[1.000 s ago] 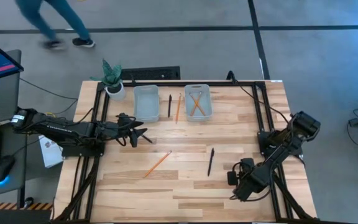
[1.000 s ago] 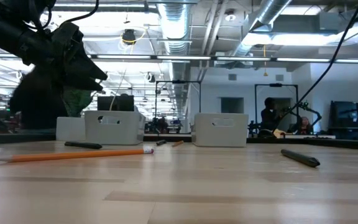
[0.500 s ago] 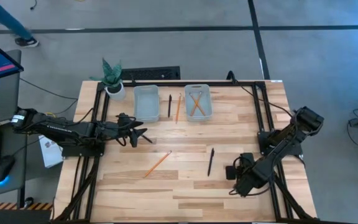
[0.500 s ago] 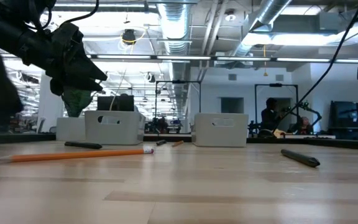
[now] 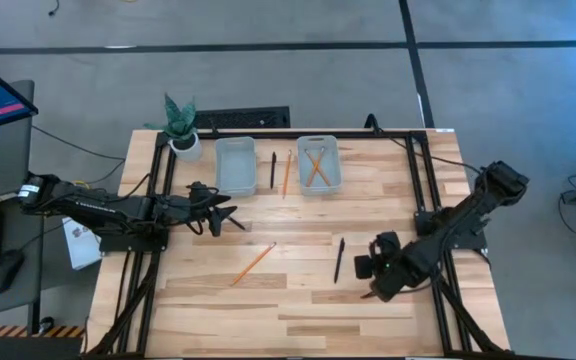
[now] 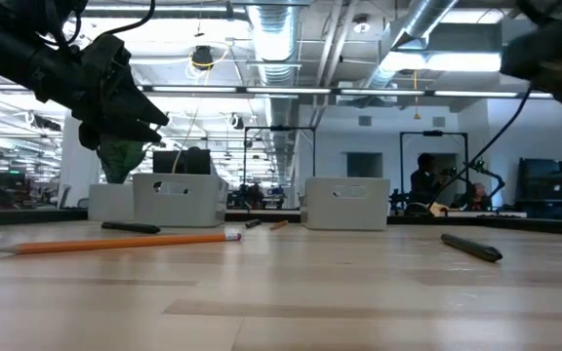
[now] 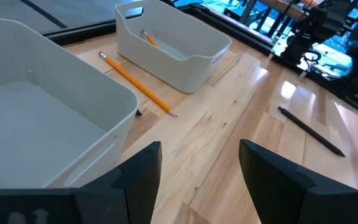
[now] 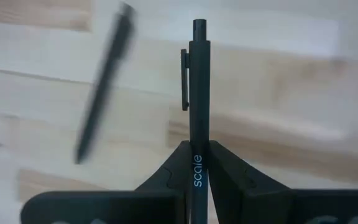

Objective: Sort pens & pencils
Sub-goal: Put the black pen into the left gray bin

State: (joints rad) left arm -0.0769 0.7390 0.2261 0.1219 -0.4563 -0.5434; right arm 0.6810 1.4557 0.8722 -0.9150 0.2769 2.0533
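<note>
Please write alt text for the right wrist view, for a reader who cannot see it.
The right pincer is shut on a black pen, held above the wooden table. A second black pen lies loose on the table beyond it.

"scale" on the held pen [image 8: 199,124]

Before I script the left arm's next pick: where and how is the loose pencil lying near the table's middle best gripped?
Probably at mid-shaft, from straight above. The pencil lies flat and diagonal on the bare table with nothing touching it, so the left gripper, open near the bins, should turn its fingers across that diagonal. The shaft is thin and even; the middle keeps it balanced.
</note>
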